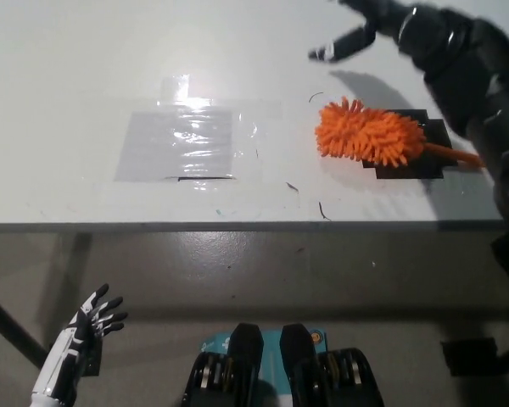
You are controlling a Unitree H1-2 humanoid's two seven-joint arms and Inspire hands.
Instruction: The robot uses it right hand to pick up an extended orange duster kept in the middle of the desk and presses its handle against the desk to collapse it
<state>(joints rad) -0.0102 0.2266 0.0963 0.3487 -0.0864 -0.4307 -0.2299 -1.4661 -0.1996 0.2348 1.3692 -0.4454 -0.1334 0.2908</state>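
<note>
The white left hand (97,315) is hanging at the near left, below the tabletop edge and over the grey floor (263,271), with its fingers spread apart and nothing in them.

The pale grey tabletop (85,102) is spanning the whole width beyond that. Near its front edge, a few small dark marks are showing on the surface, right of centre. A rectangular patch of clear, glossy plastic film (185,144) is lying flat left of centre, taped down, with glare across its middle.

To the right of the film and well apart from it, the fluffy orange duster with a thin orange handle (371,134) is lying on its side. Its shaggy head is resting partly on a patch of black tape (411,168) stuck to the tabletop, and the handle is running rightward across that patch until it is passing out of sight behind the black right arm.

The black right hand (360,30) is hovering at the far right, beyond the duster and clear of it, casting a shadow on the tabletop just behind the duster's head. Its fingers are extended and apart, gripping nothing. The right forearm is descending along the right margin of the view.
</note>
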